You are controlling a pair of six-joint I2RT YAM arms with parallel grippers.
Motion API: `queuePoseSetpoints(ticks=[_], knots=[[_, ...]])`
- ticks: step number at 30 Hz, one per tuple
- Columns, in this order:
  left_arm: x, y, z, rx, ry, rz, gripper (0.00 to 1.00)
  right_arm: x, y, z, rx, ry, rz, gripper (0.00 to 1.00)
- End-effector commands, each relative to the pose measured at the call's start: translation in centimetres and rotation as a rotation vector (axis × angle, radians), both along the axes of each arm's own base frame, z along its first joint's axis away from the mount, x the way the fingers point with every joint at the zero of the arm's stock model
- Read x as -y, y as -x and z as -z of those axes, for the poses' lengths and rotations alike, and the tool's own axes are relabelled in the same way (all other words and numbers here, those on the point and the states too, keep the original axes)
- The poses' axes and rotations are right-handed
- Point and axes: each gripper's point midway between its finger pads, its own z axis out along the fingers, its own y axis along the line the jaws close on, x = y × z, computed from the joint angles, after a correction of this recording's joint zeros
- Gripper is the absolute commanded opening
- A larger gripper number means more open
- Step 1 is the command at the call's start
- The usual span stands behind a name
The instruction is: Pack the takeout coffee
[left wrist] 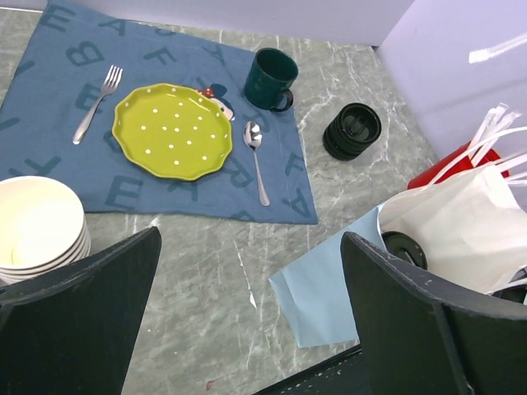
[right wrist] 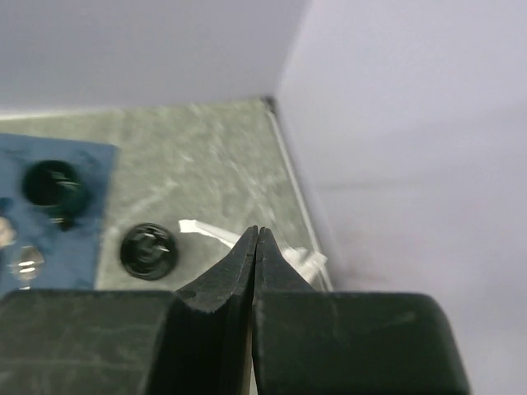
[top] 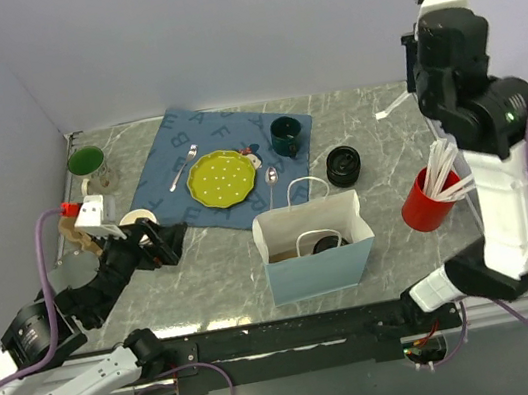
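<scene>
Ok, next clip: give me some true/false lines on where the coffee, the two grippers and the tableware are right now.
1. The takeout coffee sits inside the light blue paper bag, its black lid showing. True.
2. The left gripper is shut on the bag's handle. False: it is open and holds nothing.
3. The right gripper is shut, with a white straw between its fingers. True.
4. The spoon lies on the yellow-green plate. False: it lies beside the plate, on the blue placemat.
5. The dark green mug is in the bag. False: it stands outside the bag, at the placemat's far corner.
</scene>
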Motion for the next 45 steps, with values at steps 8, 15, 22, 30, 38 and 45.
queuePoseSetpoints(ticks=[8, 15, 22, 30, 38, 45], knots=[[-0.1, -0.1, -3.7, 0.043, 0.015, 0.005, 0.97, -10.0, 8.7, -9.6, 0.487, -0.423, -0.658, 0.0], [0.1, -0.1, -4.4, 0.041, 0.0, 0.01, 0.97, -14.0, 12.0, -10.2, 0.459, -0.514, -0.938, 0.0], [0.2, 0.1, -4.3, 0.038, 0.002, 0.028, 0.97, -17.7, 14.3, -9.1, 0.393, -0.606, -1.163, 0.0], [0.0, 0.6, -4.1, 0.021, 0.034, 0.033, 0.97, -19.4, 15.3, -3.9, 0.207, -0.644, -1.234, 0.0], [-0.2, 1.0, -3.6, 0.007, 0.058, 0.033, 0.97, -21.2, 14.7, 1.9, 0.019, -0.641, -1.256, 0.0], [-0.7, 1.1, -3.1, 0.004, 0.069, 0.013, 0.97, -23.1, 12.0, 6.1, -0.07, -0.599, -1.223, 0.02]])
